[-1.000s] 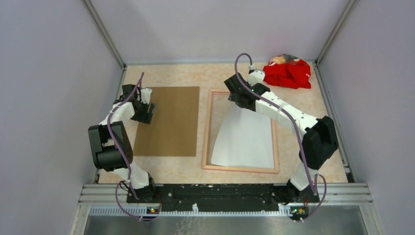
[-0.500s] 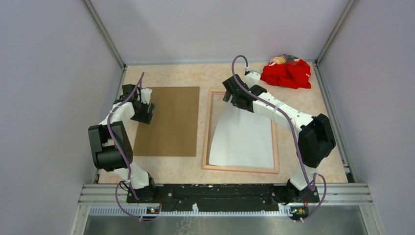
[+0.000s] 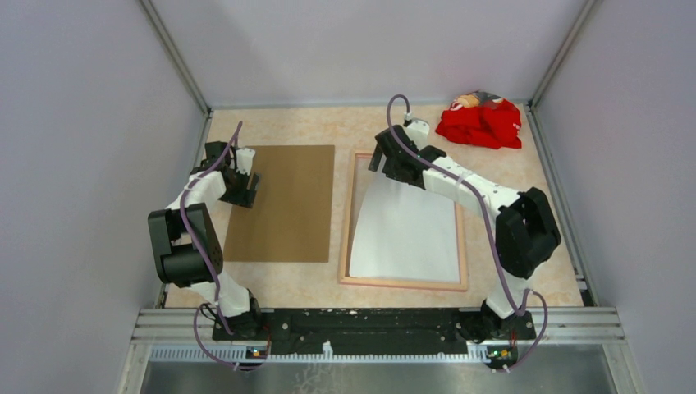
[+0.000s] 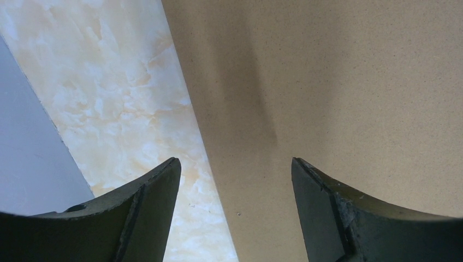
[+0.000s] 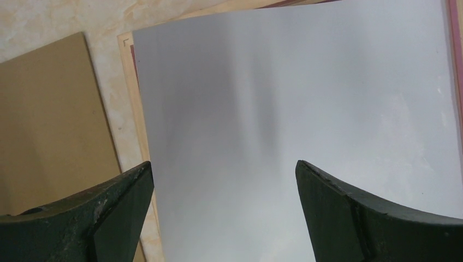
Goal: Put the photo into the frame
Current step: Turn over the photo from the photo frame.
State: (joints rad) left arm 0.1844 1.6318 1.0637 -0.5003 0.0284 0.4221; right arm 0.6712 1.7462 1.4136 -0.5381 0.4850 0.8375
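Left of the frame [image 3: 402, 284], the left hand [image 4: 235, 180] hovers spread and empty over the outer edge of a brown backing board [image 3: 287, 209] on the counter [image 3: 312, 127]. The photo [image 3: 406, 238] lies white side up inside the frame, the right hand [image 5: 224, 174] wide open, gripping nothing, above the frame's far end

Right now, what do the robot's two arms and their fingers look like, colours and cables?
The left arm and right arm both have white links joined by chunky black joint housings. A thin purple cable runs along each, looping free near the wrist. The fingers are dark, almost black, broad at the root and tapering to curved tips, with scuffed edges.
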